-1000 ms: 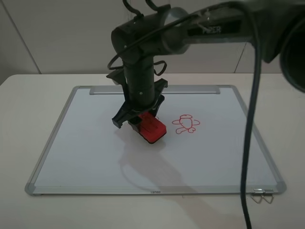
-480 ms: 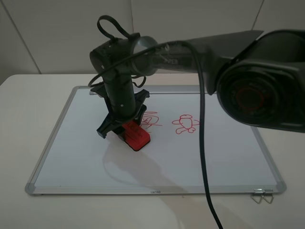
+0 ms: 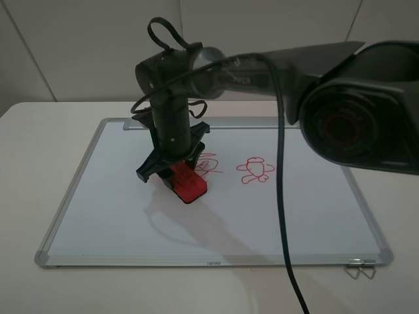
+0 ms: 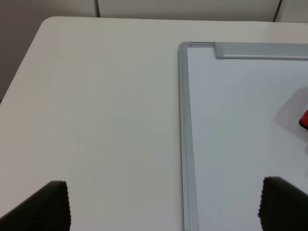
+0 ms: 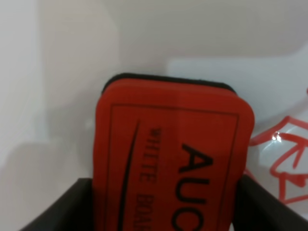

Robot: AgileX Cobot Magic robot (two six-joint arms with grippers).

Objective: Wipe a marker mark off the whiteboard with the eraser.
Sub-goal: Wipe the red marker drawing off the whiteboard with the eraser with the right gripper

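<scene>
The marker mark [image 3: 208, 165] sat near the middle of the whiteboard [image 3: 111, 196], its angular red strokes partly hidden behind the right arm in the high view. The eraser [image 3: 188, 184] appeared to rest felt-down on the whiteboard just beside the mark, on the side away from the cartoon figure [image 3: 254, 171]. The right gripper [image 3: 173, 171] had its fingers [image 5: 72, 207] clamped across the eraser's two long sides, which I judged the right place to hold it.

I took the eraser for a light, stiff block with a soft felt sole. It should glide easily on the slick whiteboard, though the smooth sides might slip in the grip if I pressed hard.

The cartoon figure lay near the mark, further toward the whiteboard's far side from the eraser, so I reckoned a long stroke risked smearing it. The arm's black cable [image 3: 283, 216] hung across the whiteboard. A wire clip [image 3: 359, 267] lay on the desk [image 3: 39, 144] just off the whiteboard's near corner.

The left gripper [image 4: 168, 207] hung over the desk beside the whiteboard's tray-strip corner, fingers spread wide and holding nothing, clear of the work.
</scene>
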